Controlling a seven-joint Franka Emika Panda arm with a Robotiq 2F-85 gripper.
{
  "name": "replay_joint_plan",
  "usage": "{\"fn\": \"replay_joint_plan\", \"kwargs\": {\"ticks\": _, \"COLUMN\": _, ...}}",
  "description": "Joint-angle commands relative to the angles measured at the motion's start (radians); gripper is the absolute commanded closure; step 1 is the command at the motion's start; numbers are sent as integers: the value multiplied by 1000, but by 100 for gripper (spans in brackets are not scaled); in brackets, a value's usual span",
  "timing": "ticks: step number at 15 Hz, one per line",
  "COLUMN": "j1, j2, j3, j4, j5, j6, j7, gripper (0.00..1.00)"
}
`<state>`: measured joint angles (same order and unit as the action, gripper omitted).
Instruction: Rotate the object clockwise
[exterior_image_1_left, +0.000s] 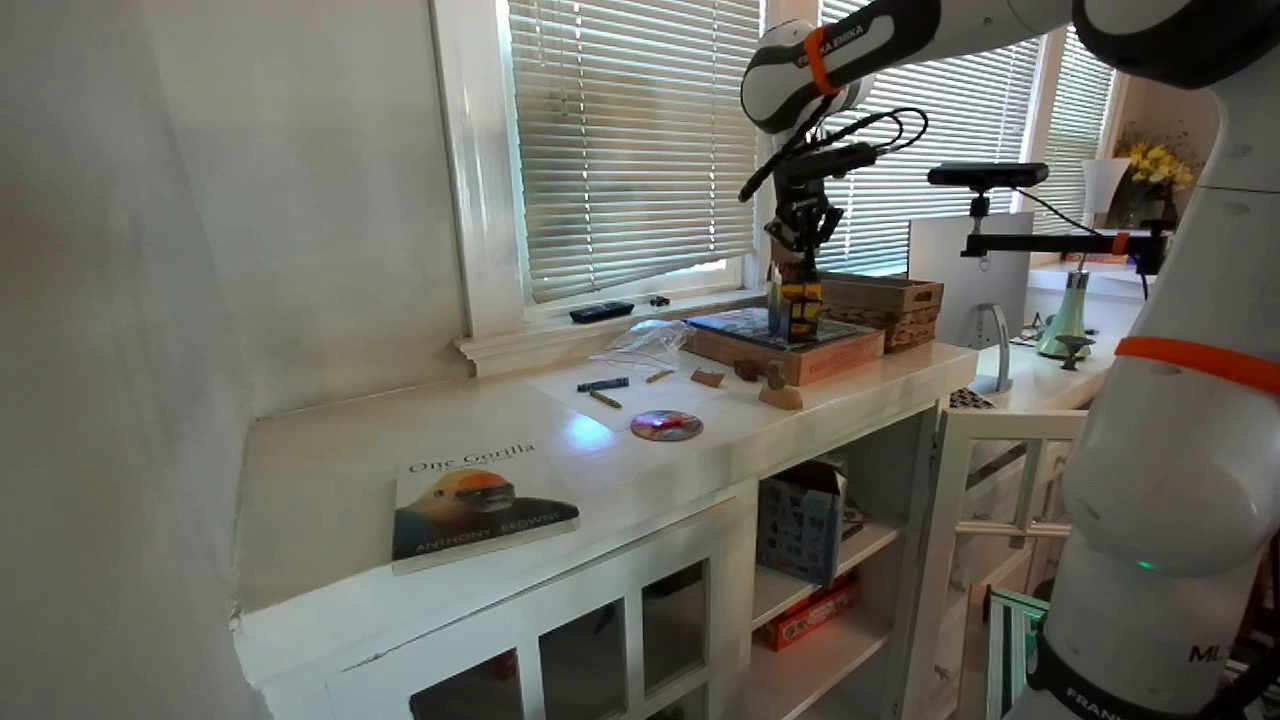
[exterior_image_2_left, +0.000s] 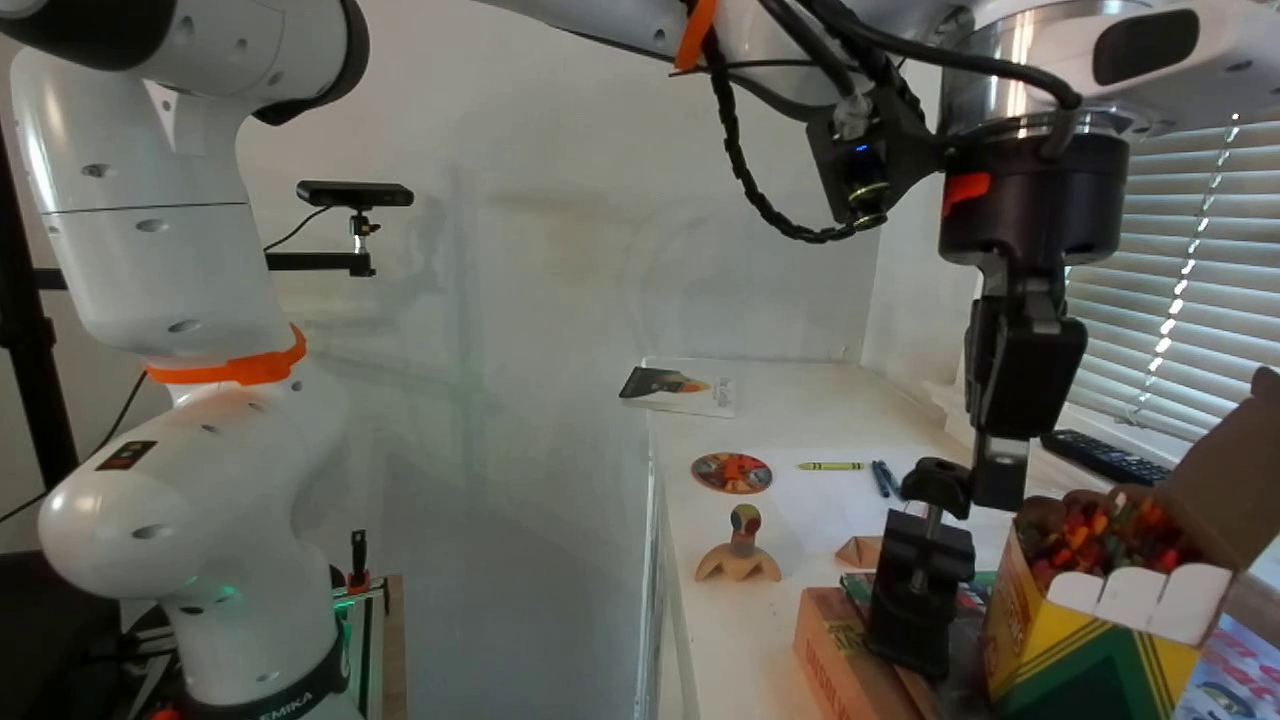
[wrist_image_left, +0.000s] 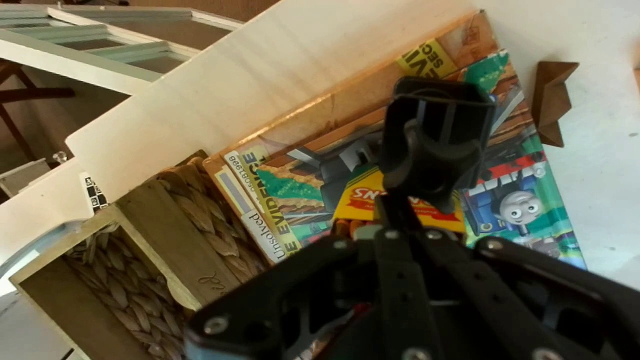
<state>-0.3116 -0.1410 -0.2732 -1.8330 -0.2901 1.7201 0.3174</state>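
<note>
Cannot confirm contact of gripper (exterior_image_2_left: 1000, 488), fingers together, with clamp (exterior_image_2_left: 915, 610). Note crayon box (wrist_image_left: 362, 195) partly hidden in wrist view, figure (exterior_image_2_left: 742, 548) near front edge of counter (exterior_image_2_left: 715, 650).

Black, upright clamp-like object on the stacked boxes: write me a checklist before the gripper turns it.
1. Black clamp-like object upright on the stacked printed boxes: ok.
2. Black jointed gripper open for grasping: not ok, looks shut.
3. Gripper touching the object: cannot tell; they look close.
4. Room to turn: probably not ok; the open yellow-and-green cardboard crayon box stands close beside it.
5. Tan bird-like figure out of the way: ok, stands on the white countertop.
</note>
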Motion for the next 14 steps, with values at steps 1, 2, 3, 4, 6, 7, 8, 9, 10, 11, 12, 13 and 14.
{"fn": "replay_joint_plan", "kwargs": {"ticks": 1, "j1": -4, "j2": -19, "j3": 0, "j4": -8, "j5": -13, "j6": -40, "j7": 23, "gripper": 100}}
{"fn": "replay_joint_plan", "kwargs": {"ticks": 2, "j1": -5, "j2": -23, "j3": -1, "j4": -10, "j5": -12, "j6": -45, "j7": 23, "gripper": 100}}
{"fn": "replay_joint_plan", "kwargs": {"ticks": 3, "j1": -5, "j2": -28, "j3": -3, "j4": -15, "j5": -5, "j6": -49, "j7": 19, "gripper": 100}}
{"fn": "replay_joint_plan", "kwargs": {"ticks": 4, "j1": -5, "j2": -30, "j3": -3, "j4": -16, "j5": -3, "j6": -55, "j7": 20, "gripper": 100}}
{"fn": "replay_joint_plan", "kwargs": {"ticks": 6, "j1": -6, "j2": -41, "j3": -4, "j4": -23, "j5": -4, "j6": -64, "j7": 21, "gripper": 100}}
{"fn": "replay_joint_plan", "kwargs": {"ticks": 7, "j1": -6, "j2": -45, "j3": -5, "j4": -25, "j5": -2, "j6": -67, "j7": 21, "gripper": 100}}
{"fn": "replay_joint_plan", "kwargs": {"ticks": 8, "j1": -7, "j2": -50, "j3": -6, "j4": -28, "j5": 1, "j6": -72, "j7": 19, "gripper": 100}}
{"fn": "replay_joint_plan", "kwargs": {"ticks": 9, "j1": -7, "j2": -55, "j3": -6, "j4": -31, "j5": 3, "j6": -77, "j7": 19, "gripper": 100}}
{"fn": "replay_joint_plan", "kwargs": {"ticks": 10, "j1": -7, "j2": -61, "j3": -6, "j4": -37, "j5": 6, "j6": -81, "j7": 17, "gripper": 100}}
{"fn": "replay_joint_plan", "kwargs": {"ticks": 11, "j1": -6, "j2": -66, "j3": -5, "j4": -42, "j5": 6, "j6": -85, "j7": 18, "gripper": 100}}
{"fn": "replay_joint_plan", "kwargs": {"ticks": 12, "j1": -6, "j2": -73, "j3": -5, "j4": -49, "j5": 9, "j6": -89, "j7": 17, "gripper": 100}}
{"fn": "replay_joint_plan", "kwargs": {"ticks": 13, "j1": -6, "j2": -79, "j3": -5, "j4": -57, "j5": 12, "j6": -87, "j7": 17, "gripper": 100}}
{"fn": "replay_joint_plan", "kwargs": {"ticks": 14, "j1": -5, "j2": -83, "j3": -5, "j4": -63, "j5": 16, "j6": -85, "j7": 16, "gripper": 100}}
